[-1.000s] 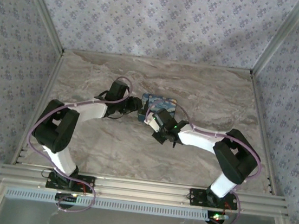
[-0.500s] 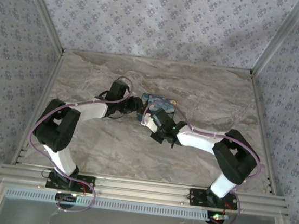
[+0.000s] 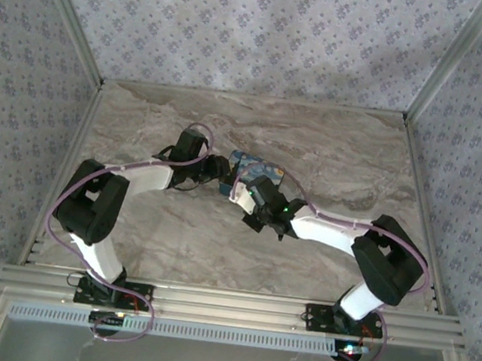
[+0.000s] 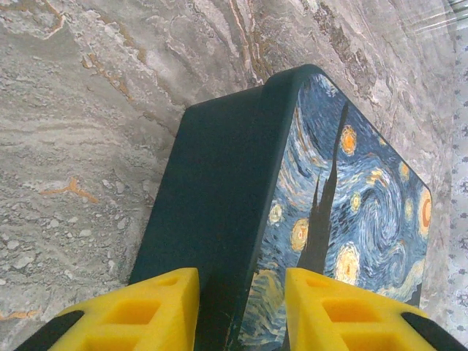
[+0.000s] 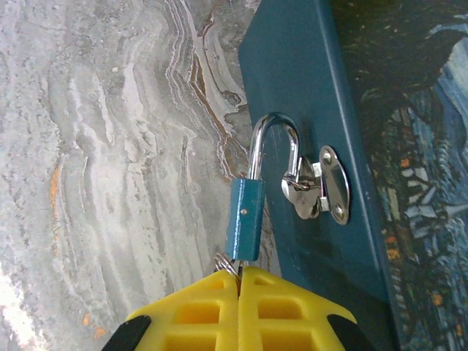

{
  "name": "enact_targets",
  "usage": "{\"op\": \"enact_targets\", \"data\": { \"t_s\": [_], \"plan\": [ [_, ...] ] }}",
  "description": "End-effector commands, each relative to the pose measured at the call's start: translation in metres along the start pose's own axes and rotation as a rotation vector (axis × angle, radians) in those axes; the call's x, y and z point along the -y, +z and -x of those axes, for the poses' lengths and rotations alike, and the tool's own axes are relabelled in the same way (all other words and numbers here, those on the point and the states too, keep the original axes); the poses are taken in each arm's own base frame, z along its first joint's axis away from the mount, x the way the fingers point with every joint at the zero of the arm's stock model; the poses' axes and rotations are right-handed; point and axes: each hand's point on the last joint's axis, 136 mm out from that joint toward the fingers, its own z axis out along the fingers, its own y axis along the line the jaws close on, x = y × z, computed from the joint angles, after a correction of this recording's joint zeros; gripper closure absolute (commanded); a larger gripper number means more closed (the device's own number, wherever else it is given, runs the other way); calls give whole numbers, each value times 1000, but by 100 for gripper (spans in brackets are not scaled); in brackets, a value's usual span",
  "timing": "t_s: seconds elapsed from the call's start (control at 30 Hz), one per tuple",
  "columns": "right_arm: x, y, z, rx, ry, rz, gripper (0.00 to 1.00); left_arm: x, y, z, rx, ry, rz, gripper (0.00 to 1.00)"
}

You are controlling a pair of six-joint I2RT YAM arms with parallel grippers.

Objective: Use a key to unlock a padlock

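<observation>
lengthwise the padlock point(image 5: 246, 219) points away from the right gripper point(image 5: 238, 276) pinching its key point(image 5: 227, 264), shackle point(image 5: 274, 135) first; left gripper point(image 4: 240, 285) clamps box point(image 4: 219, 183)

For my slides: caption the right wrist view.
Shut right gripper pinches the key in a blue padlock on the box's hasp.

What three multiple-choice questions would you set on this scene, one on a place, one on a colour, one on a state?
1. Where on the box is the padlock fastened? A the painted lid; B the hasp on its dark side; C a rear corner.
2. What colour is the padlock's body? A blue; B red; C black.
3. How are the right gripper's fingers? A spread wide; B clamped on the box; C shut together under the padlock.
Answers: B, its shackle loops through the hasp; A, the body is blue below a silver shackle; C, the yellow fingertips meet on the key at the padlock's base.
</observation>
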Motion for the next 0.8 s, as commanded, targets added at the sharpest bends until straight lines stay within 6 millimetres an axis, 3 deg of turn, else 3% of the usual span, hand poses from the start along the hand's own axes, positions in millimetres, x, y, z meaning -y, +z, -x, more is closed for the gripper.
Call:
{"op": "enact_targets", "data": {
  "t_s": [0.0,0.2,0.4,0.77],
  "plan": [
    [1,-2,6,22,8,-35,100,2,-2,-1,-7,-3,-4,65],
    [7,13,16,30,-48,-76,100,4,-1,-1,-6,-9,-9,65],
    [12,9,42,106,-68,-118,100,6,-2,-2,-13,-10,-16,65],
    [6,-27,38,140,-26,-120,100,5,-11,2,14,-3,-8,65]
  ]
}}
